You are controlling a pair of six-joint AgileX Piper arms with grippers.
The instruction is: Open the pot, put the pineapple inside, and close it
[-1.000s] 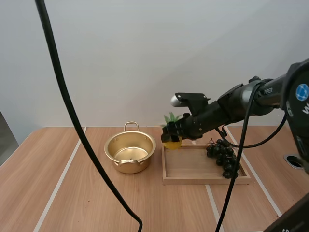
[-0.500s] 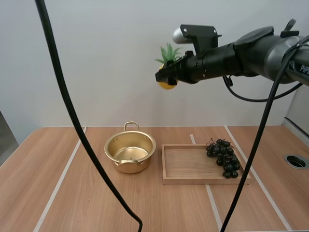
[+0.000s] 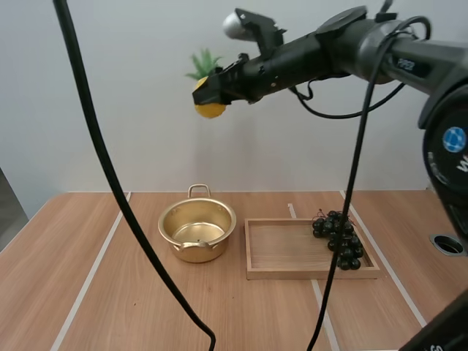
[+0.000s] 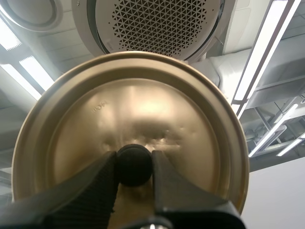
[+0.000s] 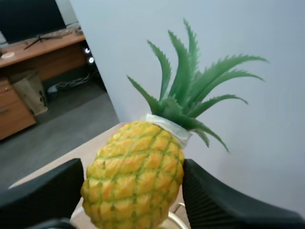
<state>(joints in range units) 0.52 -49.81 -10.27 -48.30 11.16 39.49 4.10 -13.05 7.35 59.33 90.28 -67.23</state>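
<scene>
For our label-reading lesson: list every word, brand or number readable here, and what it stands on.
"PIPER": white letters on the right arm.
Stamp pressed into the lid: too faint to read.
Blue round badge on the same arm: too small to read.

Right gripper [image 3: 208,89] is gripping a pineapple [image 3: 212,110] high above the table [image 3: 110,292], roughly in line with the pot [image 3: 197,230], leaves pointing up. The golden pot is standing open on the wooden table, just beside the left end of a wooden tray [image 3: 313,274]. A bunch of dark grapes [image 3: 340,238] is lying at the tray's right end.
</scene>
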